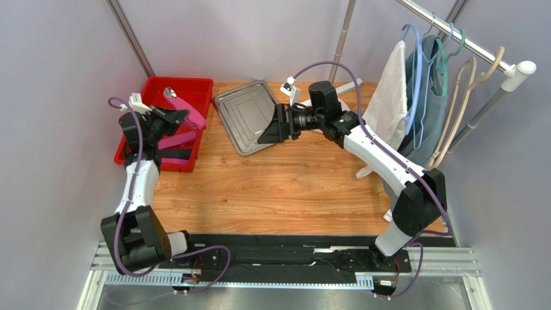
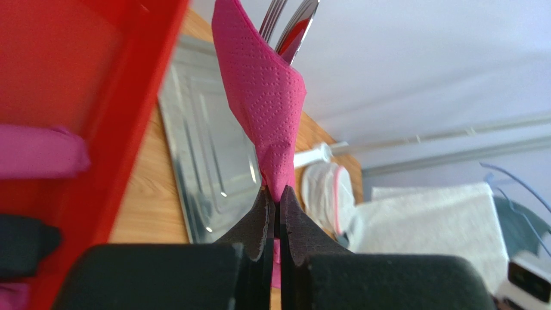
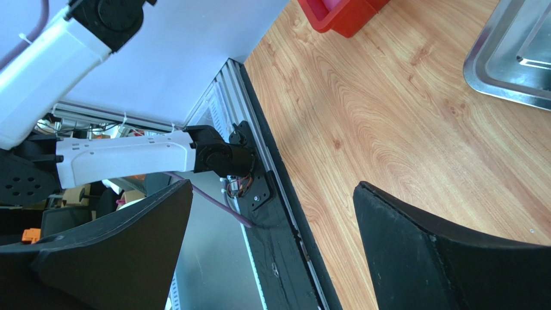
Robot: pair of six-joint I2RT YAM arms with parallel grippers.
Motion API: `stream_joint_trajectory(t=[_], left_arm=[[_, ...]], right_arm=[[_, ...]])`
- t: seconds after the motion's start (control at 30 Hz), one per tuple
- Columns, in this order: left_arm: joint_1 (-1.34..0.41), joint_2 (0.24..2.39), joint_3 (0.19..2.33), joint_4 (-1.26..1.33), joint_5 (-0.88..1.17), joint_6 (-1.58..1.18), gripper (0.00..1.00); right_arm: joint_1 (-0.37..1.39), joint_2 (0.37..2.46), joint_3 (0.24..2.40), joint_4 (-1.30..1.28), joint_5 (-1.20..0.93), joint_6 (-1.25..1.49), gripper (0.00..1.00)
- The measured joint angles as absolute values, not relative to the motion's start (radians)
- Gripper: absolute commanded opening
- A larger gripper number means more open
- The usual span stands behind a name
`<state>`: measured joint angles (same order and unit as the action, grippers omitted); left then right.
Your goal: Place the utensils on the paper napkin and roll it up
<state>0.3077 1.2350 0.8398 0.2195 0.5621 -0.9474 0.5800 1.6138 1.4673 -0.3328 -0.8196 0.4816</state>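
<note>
Wood table [image 1: 278, 187] between grey walls [image 1: 58, 97] holds steel tray [image 1: 249, 116], red bin [image 1: 187, 82]

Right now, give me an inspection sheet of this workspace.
Surface: wooden table, no damage seen.
Job's things: paper napkin rolled around the utensils, their tips poking out, over the red bin.
Clutter: steel tray at the back; another pink roll in the bin.
End effectors: left end effector shut on the paper napkin; right end effector open, empty.
Cables: purple cable along each arm.
Surroundings: rack with white towel, right side.
</note>
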Motion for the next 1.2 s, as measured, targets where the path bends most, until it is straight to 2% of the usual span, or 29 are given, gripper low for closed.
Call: stream_joint_trajectory(t=[0.2, 0.53, 0.87, 1.2], left_arm=[[0.377, 1.385, 0.963, 0.186, 0.457, -0.904, 0.0], [0.387, 1.65, 1.153, 0.105, 0.278, -0.902, 0.0], [0.379, 1.911, 1.241, 0.117, 0.233, -0.978, 0.0], [0.363, 2.055, 1.29, 0.197, 0.214, -1.094, 0.0]], right_arm=[[0.58, 1.678, 1.467, -0.336, -0.823, 0.482, 1.0], [0.58, 1.75, 1.485, -0.339, -0.841, 0.489, 1.0], [0.574, 1.781, 1.499, -0.339, -0.847, 0.501, 1.0], [0.568, 1.813, 1.499, -0.339, -0.848, 0.506, 1.0]])
